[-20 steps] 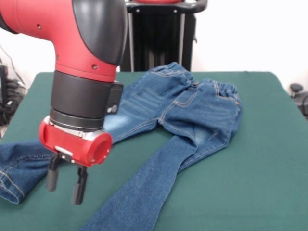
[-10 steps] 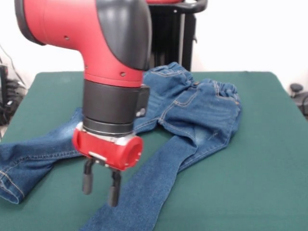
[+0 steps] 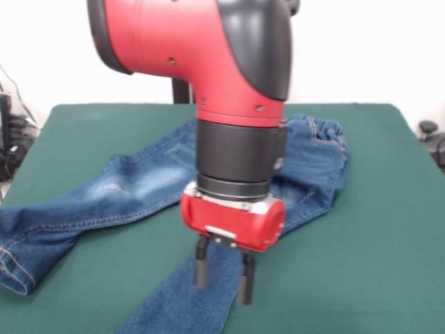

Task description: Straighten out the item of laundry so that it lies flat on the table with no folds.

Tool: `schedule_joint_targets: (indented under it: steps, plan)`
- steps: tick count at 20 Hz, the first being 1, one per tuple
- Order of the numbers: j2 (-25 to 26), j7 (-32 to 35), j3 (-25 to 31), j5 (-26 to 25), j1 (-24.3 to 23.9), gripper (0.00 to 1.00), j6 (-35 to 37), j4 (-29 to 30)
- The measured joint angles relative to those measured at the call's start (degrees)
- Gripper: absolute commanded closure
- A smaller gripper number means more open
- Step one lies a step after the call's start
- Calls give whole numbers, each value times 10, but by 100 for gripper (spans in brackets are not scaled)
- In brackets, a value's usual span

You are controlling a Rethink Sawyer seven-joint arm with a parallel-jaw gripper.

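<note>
Blue denim jeans (image 3: 132, 184) lie spread on the dark green worktop (image 3: 375, 243), not flat. Waistband w/ gathered elastic sits toward the far right, partly hidden behind the arm; orange-tan stitching visible near it. One leg runs left across the worktop, w/ a faded pale patch at approx. mid-length and creases around it; its hemmed end hangs over or sits at the left edge of the worktop, hem folded and bunched. The other leg runs toward the near edge, centre-left of the picture, and leaves the frame at the bottom; its upper part is hidden by the pincer assembly. Seat/hip area to the right of the arm shows wrinkles and a rounded fold along its right side.

Robot arm (image 3: 208, 56), red w/ black collar, comes down over the middle of the jeans and blocks the crotch region. Pincer (image 3: 222, 273) hangs below the red wrist housing, its two black fingers (image 3: 201, 270) pointing down and parted w/ a clear gap between them, holding nothing. Fingertips are over the near leg; whether they touch the fabric cannot be told from this view.

Worktop is bare green felt to the right and at far left. Pale wall behind; dark cables and equipment at the left margin, a small dark object at the right margin.
</note>
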Motion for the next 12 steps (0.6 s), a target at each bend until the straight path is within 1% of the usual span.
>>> schedule_joint_targets:
  steps: [5,8,12]
  plan:
    - [6,0,-7,17,19,0,5,-4]
    - [26,0,-27,17,31,0,15,-21]
    - [52,0,-36,17,30,0,17,-38]
